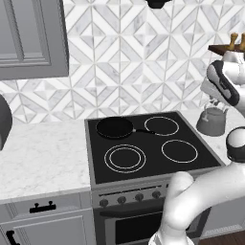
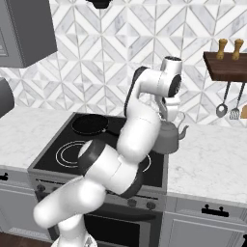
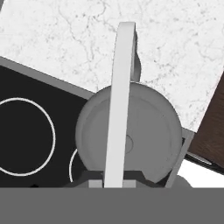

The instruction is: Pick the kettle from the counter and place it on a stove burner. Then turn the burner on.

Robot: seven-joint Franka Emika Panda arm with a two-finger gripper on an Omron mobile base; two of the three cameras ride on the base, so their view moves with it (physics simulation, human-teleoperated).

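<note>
gripper [image 2: 171,117] — over kettle [image 2: 168,136] handle

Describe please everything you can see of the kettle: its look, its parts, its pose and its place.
The kettle is small, dull grey, metal-looking, with a rounded body, a lid knob, a short spout and a thin arched handle. It is upright beside the cooktop's right edge, over the counter. The gripper is right above it, around the handle; whether it grips cannot be told.

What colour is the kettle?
Dull grey metal; the kettle shows best in the hand view.
</note>
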